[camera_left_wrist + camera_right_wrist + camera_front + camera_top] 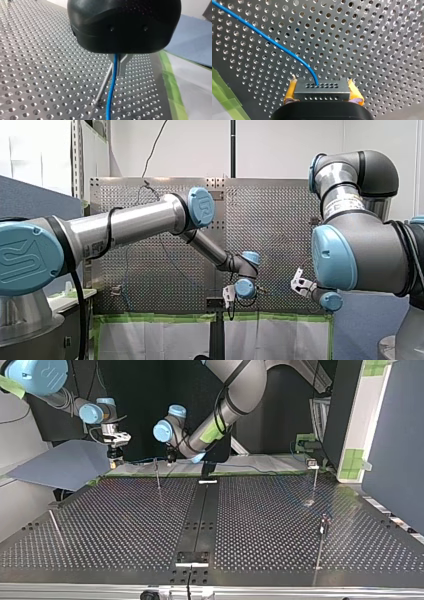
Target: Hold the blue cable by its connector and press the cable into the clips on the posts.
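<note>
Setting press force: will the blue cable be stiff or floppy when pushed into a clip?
Probably springy, not limp: the blue cable leaves the connector, held in my right gripper, in a smooth arc. It looks thin, so likely light; beside the post it curves gently, so it may bow aside when pushed.

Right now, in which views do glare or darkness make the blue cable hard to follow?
Right wrist view: even light, the blue cable is plain against the table. Left wrist view: my left gripper has a black body that blocks much; the cable shows ahead of it. Top view: dark backdrop, glinting table, cable faint.
</note>
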You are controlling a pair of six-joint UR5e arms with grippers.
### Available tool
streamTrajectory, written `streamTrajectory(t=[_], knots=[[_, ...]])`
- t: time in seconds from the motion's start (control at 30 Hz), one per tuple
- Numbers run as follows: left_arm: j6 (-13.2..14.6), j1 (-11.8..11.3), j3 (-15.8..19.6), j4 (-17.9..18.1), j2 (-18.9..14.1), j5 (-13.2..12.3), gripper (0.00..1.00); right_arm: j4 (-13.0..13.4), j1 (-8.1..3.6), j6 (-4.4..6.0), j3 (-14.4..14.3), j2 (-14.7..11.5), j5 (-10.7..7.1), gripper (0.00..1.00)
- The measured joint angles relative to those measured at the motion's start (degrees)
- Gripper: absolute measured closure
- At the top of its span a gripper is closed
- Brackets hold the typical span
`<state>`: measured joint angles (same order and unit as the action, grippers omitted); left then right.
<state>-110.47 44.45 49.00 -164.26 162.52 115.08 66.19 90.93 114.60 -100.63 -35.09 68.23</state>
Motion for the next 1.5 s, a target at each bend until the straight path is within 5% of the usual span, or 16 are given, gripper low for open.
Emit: streamTrajectory(t=[0.8,1.5], knots=[[0.1,-1.5,0.9,11.8,2.6,-1.5,1.00,0.2,0.16,-0.19,0.0,0.0,0.02,1.00],[0.6,-2.9,0.8,12.8,2.7,-2.2,1.00,0.1,0.15,0.15,2.1,0.1,-0.01,1.00]])
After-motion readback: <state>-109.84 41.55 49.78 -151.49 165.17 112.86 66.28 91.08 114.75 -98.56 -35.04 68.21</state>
